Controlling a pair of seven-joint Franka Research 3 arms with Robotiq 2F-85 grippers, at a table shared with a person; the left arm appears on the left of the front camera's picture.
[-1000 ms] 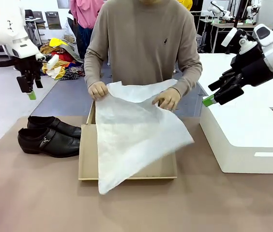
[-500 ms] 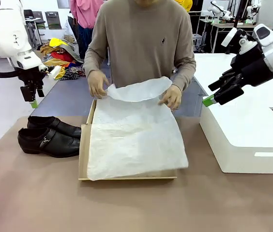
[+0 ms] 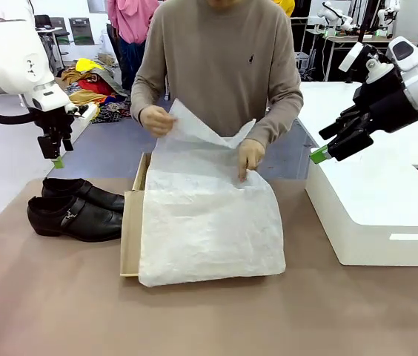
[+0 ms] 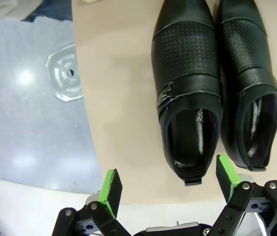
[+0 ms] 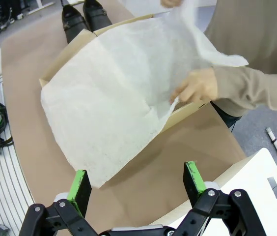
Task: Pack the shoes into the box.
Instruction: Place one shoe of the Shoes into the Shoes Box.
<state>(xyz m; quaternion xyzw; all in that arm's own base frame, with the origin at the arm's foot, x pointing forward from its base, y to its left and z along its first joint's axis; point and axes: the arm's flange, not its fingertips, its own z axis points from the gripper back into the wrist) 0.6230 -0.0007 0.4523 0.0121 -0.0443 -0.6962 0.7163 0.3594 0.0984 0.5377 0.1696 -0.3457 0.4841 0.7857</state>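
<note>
Two glossy black shoes (image 3: 75,209) lie side by side at the table's left, toes toward the box; from above they show as shoes (image 4: 212,83), one with a metal buckle. The tan cardboard box (image 3: 130,233) sits mid-table, mostly covered by white tissue paper (image 3: 209,219) that the person's hands (image 3: 250,157) hold at the far side. My left gripper (image 3: 58,150) hangs open above and behind the shoes; in its wrist view the left gripper (image 4: 170,182) is over the heels. My right gripper (image 3: 326,148) is open, raised at the right, empty. The box (image 5: 72,46) and tissue lie lower down, to the left of the right gripper (image 5: 134,184).
A large white block (image 3: 376,208) stands on the table's right side under my right arm. The person stands at the far edge, leaning over the box. The brown table's (image 3: 209,319) near part is bare. Grey floor lies past the left edge.
The person has lifted the tissue's far edge higher and smoothed the sheet over the box. My left gripper has moved slightly right and down toward the shoes. The right arm has not moved.
</note>
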